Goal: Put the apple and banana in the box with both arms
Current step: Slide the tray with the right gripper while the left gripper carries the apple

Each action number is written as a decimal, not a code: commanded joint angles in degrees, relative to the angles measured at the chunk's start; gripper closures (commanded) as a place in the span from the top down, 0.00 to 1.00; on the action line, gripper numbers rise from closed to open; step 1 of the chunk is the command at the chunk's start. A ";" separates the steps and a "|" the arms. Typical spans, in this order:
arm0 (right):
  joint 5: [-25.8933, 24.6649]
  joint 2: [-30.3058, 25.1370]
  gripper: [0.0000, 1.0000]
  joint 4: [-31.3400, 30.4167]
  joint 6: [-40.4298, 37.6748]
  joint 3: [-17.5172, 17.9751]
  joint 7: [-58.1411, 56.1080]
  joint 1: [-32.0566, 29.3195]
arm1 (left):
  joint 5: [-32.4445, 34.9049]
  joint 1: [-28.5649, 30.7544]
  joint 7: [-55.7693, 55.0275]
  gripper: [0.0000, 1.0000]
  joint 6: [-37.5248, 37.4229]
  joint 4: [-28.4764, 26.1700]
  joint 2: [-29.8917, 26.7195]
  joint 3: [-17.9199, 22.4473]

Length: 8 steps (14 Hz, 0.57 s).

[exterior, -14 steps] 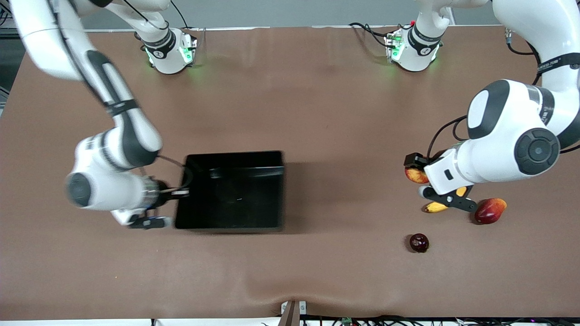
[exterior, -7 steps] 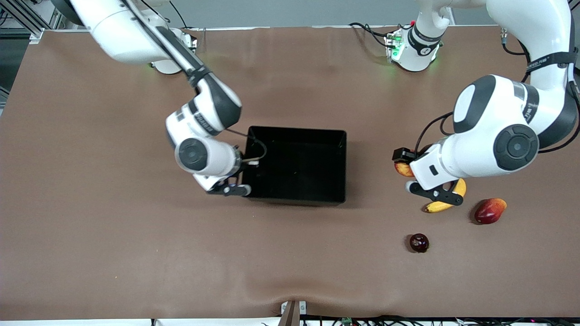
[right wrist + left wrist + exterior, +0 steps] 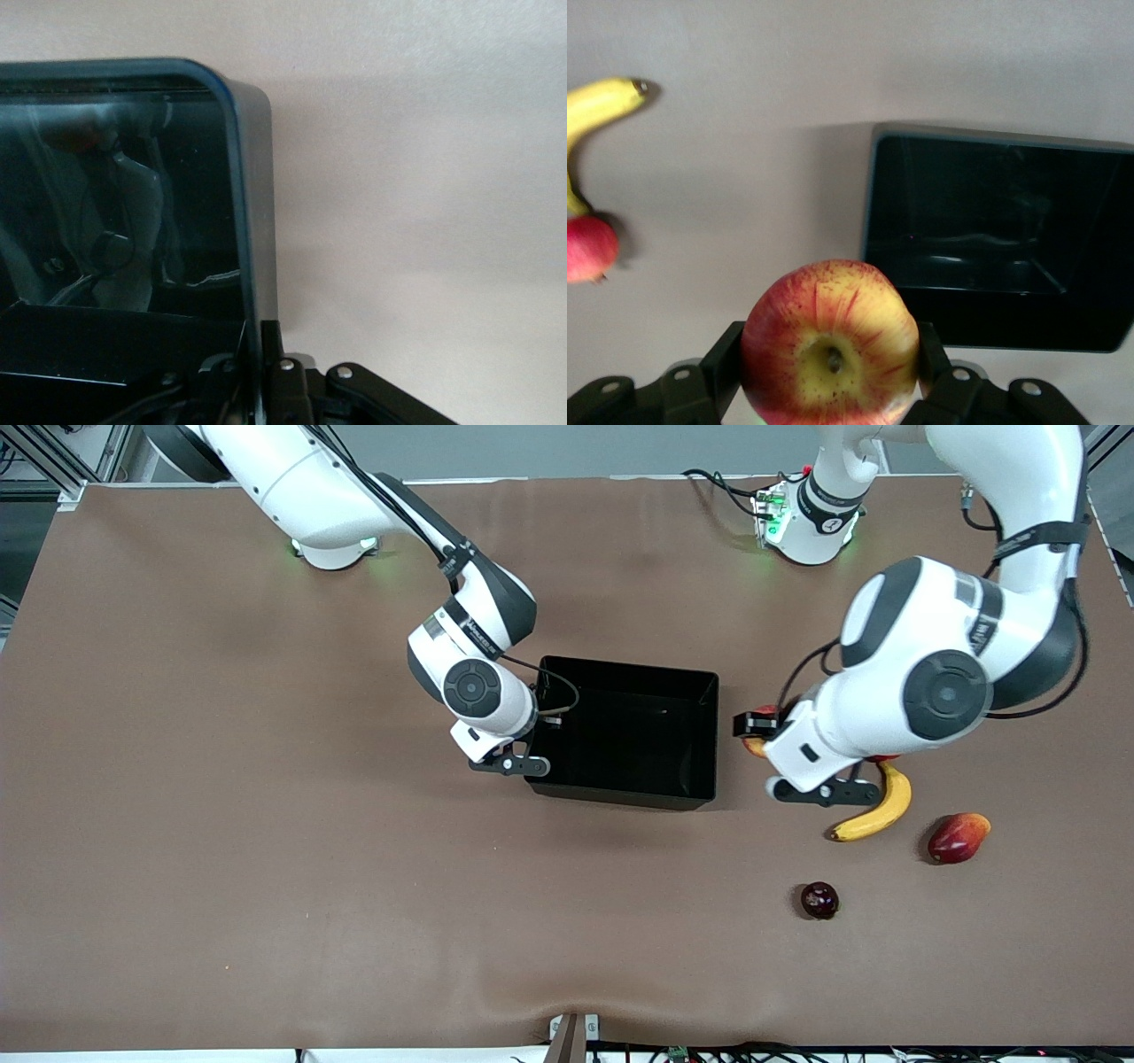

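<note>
Clearly the apple is mid-carry: from the front, the right gripper point(image 3: 532, 764) clamps the box point(image 3: 682, 793) wall, and the banana point(image 3: 877, 810) lies by a red fruit point(image 3: 958, 838) and a dark fruit point(image 3: 819, 900). At the left wrist, the left gripper point(image 3: 829, 372) squeezes the apple point(image 3: 829, 345), which likely next needs carrying over the wall. At the right wrist, the fingers pinch the rim.

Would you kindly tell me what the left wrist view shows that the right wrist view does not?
Only the left wrist view shows the apple clamped in the left tool, plus the banana and a red fruit on the table. Only the right wrist view shows the right tool gripping the box wall. Both show the black box and the brown table.
</note>
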 commanded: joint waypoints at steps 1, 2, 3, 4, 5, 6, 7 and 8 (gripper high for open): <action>-0.24 0.48 0.12 0.22 1.17 -0.14 1.85 0.46 | 0.72 -2.92 -6.81 0.00 0.69 -0.82 0.51 0.25; -0.24 0.48 0.68 0.31 1.17 -0.14 1.76 0.46 | 0.81 -3.71 -9.97 0.00 0.86 -0.91 1.04 0.33; -0.24 0.30 1.00 0.31 1.17 -0.14 1.85 0.12 | 0.99 -5.11 -13.48 0.00 1.73 -1.43 1.48 0.33; -0.24 0.04 1.00 0.40 0.82 -0.14 1.76 -0.41 | 1.25 -5.91 -16.30 0.00 2.70 -2.22 1.92 0.33; -0.24 -0.31 1.00 0.57 0.65 -0.14 1.59 -0.50 | 1.25 -6.27 -19.46 0.00 4.54 -3.36 1.92 0.33; -0.24 -1.10 1.00 0.75 0.47 -0.14 1.50 -0.76 | 1.25 -7.14 -22.45 0.00 6.56 -4.85 2.01 0.33; -0.24 -2.32 1.00 0.84 0.38 -0.14 1.32 -1.81 | 1.25 -7.85 -25.44 0.00 8.75 -6.17 2.01 0.33; -0.24 -4.25 1.00 0.75 0.29 -0.06 0.80 -3.30 | 1.25 -8.20 -27.82 0.00 10.60 -7.40 2.27 0.33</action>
